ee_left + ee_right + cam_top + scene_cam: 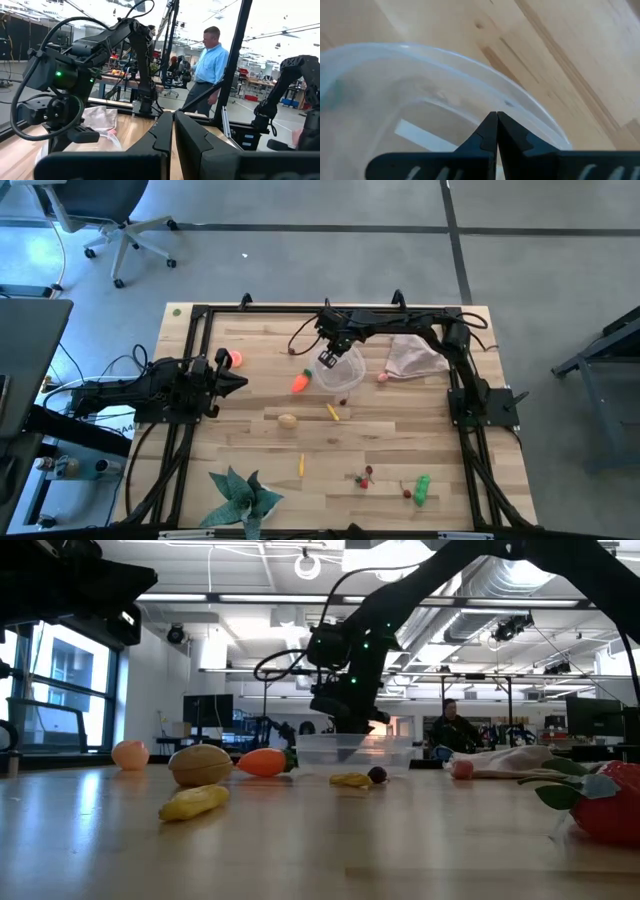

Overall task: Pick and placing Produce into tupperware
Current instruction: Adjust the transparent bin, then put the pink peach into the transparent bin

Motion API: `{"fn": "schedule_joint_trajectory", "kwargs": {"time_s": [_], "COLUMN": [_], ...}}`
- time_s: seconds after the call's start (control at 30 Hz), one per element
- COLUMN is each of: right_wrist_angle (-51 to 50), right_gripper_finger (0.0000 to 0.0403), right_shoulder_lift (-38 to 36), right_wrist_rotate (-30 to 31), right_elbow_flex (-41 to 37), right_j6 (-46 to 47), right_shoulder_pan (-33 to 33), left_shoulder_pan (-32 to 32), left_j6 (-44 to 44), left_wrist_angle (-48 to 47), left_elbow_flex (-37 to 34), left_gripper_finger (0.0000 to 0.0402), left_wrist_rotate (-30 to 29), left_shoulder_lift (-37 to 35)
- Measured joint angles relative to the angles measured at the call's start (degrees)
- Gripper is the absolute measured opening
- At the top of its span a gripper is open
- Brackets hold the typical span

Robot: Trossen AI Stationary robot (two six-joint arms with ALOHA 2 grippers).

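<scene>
The clear tupperware (342, 371) stands on the table's far middle. My right gripper (328, 360) is shut, with nothing between its fingers. It points steeply down over the tupperware's left part, its tips (496, 116) in front of the curved wall (470, 70). Produce lies loose on the wood: an orange carrot (301, 381), a tan potato (288, 420), two yellow sticks (333, 412) (301, 466), red cherries (364, 476), a green pepper (422, 489) and a pink-red piece (236, 359). My left gripper (240, 383) waits shut at the table's left. My right gripper's shut fingertips come from above, slanting down inside the tupperware, below its rim (352, 737). I cannot tell whether they touch the wall or the floor. The tupperware stands flat on the table.
A pinkish-beige cloth (412, 356) lies right of the tupperware with a small pink piece (382, 377) at its edge. A green fake plant (243, 495) sits at the near left. A black frame (300, 309) rims the table. A person (207, 60) stands beyond it.
</scene>
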Motion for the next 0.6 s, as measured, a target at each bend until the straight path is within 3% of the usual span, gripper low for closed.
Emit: {"fn": "schedule_joint_trajectory", "kwargs": {"time_s": [0.4, 0.6], "right_wrist_angle": [-0.3, -4.4], "right_gripper_finger": [0.0, 0.0], "right_shoulder_lift": [-0.5, -5.8], "right_wrist_rotate": [-0.7, -0.6], "right_elbow_flex": [0.3, 0.3], "right_j6": [-0.3, -1.5], "right_shoulder_pan": [1.8, 3.4], "left_shoulder_pan": [0.0, 0.0], "left_j6": [0.7, 0.7], "left_wrist_angle": [-0.1, -0.1], "left_elbow_flex": [0.0, 0.0], "left_gripper_finger": [0.0012, 0.0012], "left_wrist_rotate": [0.0, 0.0], "left_shoulder_lift": [0.0, 0.0]}}
